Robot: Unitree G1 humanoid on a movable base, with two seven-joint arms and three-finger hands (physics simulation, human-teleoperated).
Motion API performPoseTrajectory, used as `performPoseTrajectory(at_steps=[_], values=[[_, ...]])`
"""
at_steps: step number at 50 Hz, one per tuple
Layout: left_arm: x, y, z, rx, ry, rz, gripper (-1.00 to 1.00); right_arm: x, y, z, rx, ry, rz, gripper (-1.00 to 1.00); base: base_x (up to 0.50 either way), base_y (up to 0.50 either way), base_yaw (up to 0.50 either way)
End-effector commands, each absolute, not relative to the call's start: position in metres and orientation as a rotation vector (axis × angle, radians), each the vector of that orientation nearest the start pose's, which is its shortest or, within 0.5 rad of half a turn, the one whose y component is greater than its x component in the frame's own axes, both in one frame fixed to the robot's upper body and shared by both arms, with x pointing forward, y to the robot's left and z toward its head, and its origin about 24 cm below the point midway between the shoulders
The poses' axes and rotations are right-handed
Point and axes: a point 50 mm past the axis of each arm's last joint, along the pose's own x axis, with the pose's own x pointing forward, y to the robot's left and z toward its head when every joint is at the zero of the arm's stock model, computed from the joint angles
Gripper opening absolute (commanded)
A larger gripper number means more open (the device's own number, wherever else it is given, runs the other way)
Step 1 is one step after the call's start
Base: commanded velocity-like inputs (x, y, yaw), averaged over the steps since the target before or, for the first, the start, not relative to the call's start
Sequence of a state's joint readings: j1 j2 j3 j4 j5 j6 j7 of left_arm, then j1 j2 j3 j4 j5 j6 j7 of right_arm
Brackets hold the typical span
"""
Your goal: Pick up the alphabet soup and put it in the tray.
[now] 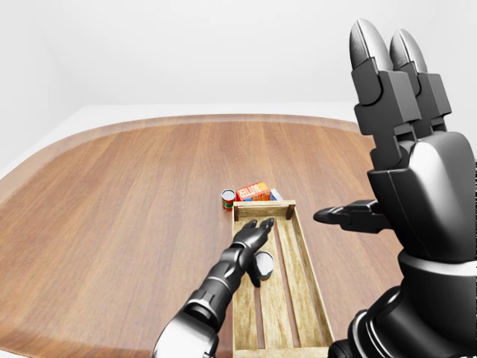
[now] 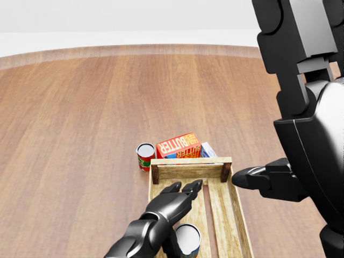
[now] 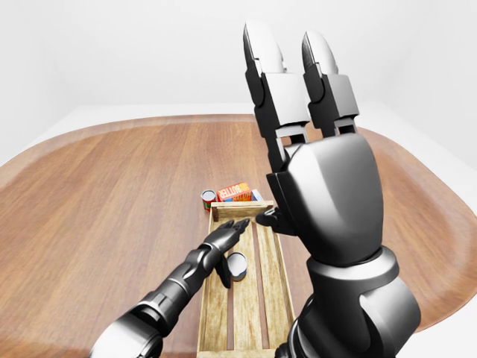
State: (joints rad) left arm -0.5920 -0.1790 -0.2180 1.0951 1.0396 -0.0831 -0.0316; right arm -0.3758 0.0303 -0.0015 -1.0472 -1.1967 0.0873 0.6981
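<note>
Placement step: alphabet soup (image 2: 186,239) stands upright inside the tray (image 2: 235,207), near its left slats.
My left hand (image 2: 174,201) is spread wide, still low beside the can; right hand (image 1: 399,112) raised, fingers extended. Judged next: withdraw the left arm without tipping the can.
</note>
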Motion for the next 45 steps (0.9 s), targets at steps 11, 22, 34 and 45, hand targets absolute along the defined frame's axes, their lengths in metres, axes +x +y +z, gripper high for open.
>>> performPoseTrajectory(at_steps=[11,22,34,45], values=[[0.274,0.013,0.051,0.952,0.033,-0.784,1.0,0.167,-0.122,0.277,-1.181,-0.81,-0.15,1.0,0.0,0.0,0.0],[0.274,0.027,0.113,0.861,-0.165,-0.708,1.0,0.169,-0.121,0.276,-1.172,-0.809,-0.143,1.0,0.0,0.0,0.0],[0.272,0.055,0.214,0.802,-0.551,-0.516,1.0,0.172,-0.119,0.275,-1.161,-0.804,-0.13,1.0,0.0,0.0,0.0],[0.268,0.089,0.25,0.658,-0.743,-0.322,1.0,0.174,-0.118,0.273,-1.151,-0.799,-0.124,1.0,0.0,0.0,0.0]])
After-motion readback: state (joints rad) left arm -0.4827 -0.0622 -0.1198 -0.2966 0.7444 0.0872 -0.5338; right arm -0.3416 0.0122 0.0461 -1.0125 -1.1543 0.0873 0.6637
